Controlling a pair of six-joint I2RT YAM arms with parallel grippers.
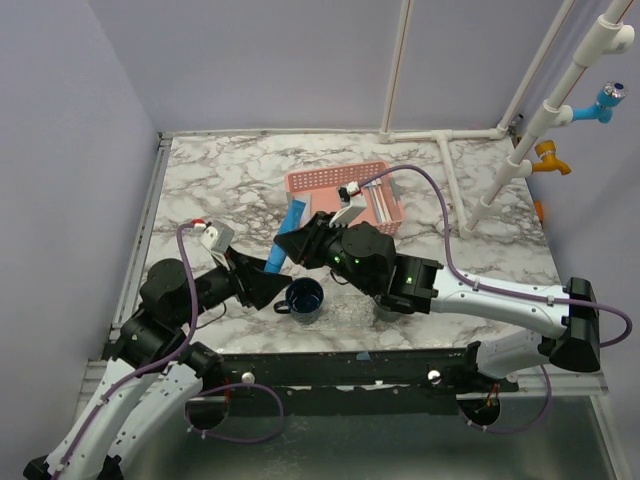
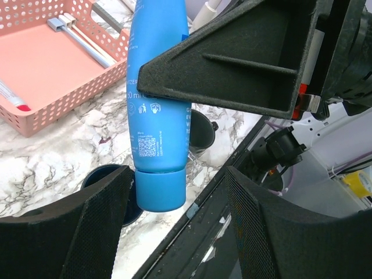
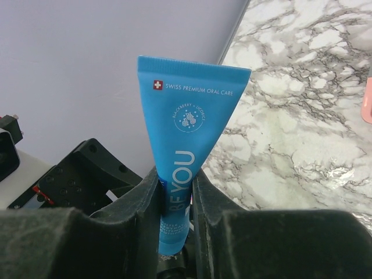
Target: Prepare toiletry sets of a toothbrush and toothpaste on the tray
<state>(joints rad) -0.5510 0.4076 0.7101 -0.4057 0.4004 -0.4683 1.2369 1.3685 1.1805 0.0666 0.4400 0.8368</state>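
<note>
Item: toothpaste transfer between arms, sets not yet made up. Left gripper [image 1: 266, 284]: jaws stand wide, one either side of the cap end of the tube and holding nothing; one finger sits just beside the cap, and contact cannot be told. Blue toothpaste tube [image 2: 158, 87]: held in the air above the marble table [image 1: 200, 190], cap end lowest and flat crimped end uppermost, over the middle of the work area, just left of centre. Navy mug [image 1: 303, 297]: upright, mouth open, nothing visible inside, just below and beside the tube. Right gripper [image 3: 174, 183]: jaws drawn narrow and clamped on the tube's lower body, so the tube's weight appears to be in this arm's keeping. Second dark mug [image 2: 203, 131]: upright beyond the tube, colour not clear, largely under the right arm from above. Clear tray [image 1: 345, 305]: only faint glints beside the navy mug; its edges cannot be traced. Pink lattice basket [image 1: 345, 195]: at the far centre, with the slim light-blue toothbrush [image 2: 81, 39] lying inside next to another pale stick. Step in hand, by judgement: handing the tube from right to left. Next move calls for the left jaws to close on the cap end of the tube, then for the right jaws to let go, leaving the tube to the left arm.
</note>
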